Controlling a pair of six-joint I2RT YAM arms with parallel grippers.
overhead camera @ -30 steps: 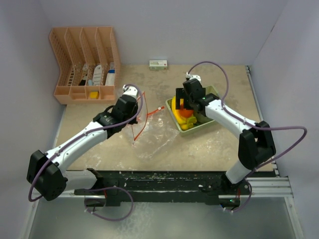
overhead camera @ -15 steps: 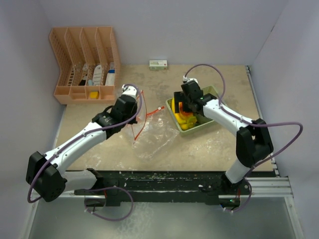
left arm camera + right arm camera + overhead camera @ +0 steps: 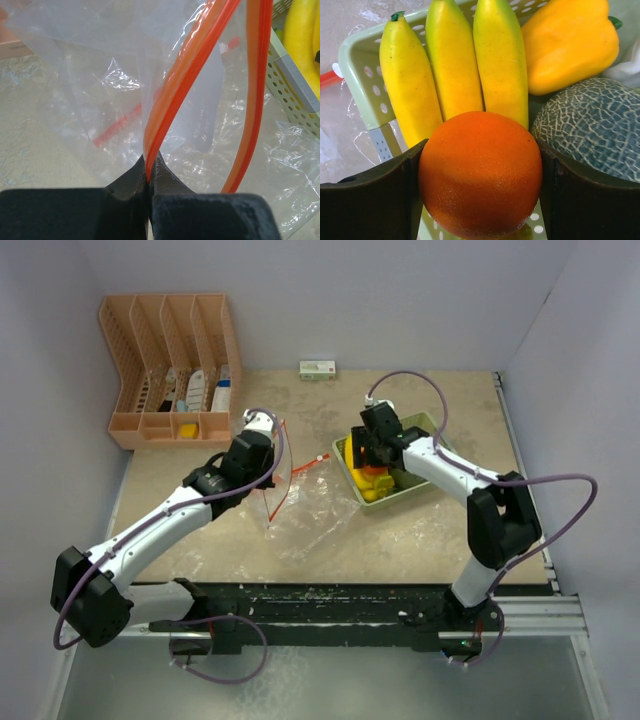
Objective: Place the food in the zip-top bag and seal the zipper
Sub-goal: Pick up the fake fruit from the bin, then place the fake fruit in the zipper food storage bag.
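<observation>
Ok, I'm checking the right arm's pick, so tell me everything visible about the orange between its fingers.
The orange is a round ball, evenly deep orange with finely dimpled, plastic-looking skin, whole and unmarked. It sits within the pale green tray, next to the bananas and the netted melon. The right gripper has a dark finger against each side of it.

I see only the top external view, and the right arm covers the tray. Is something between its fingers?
Observer: Yes, an orange; the right fingers press on both its sides.
Operator: And the bag, is it held?
Observer: The left fingers are shut on one zipper strip; the other strip stands apart.
Operator: What else is in the tray?
Observer: Three bananas, a yellow pepper and a netted melon.
</observation>
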